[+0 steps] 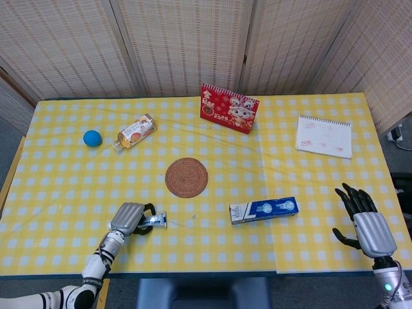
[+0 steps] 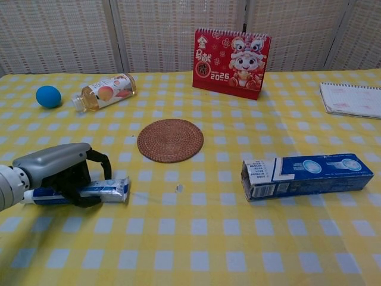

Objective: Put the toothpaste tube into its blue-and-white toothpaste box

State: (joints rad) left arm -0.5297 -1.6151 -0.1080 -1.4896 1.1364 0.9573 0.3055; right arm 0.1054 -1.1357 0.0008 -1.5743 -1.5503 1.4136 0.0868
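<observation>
red desk calendar (image 2: 231, 58) | text: "2026" | rest illegible
</observation>
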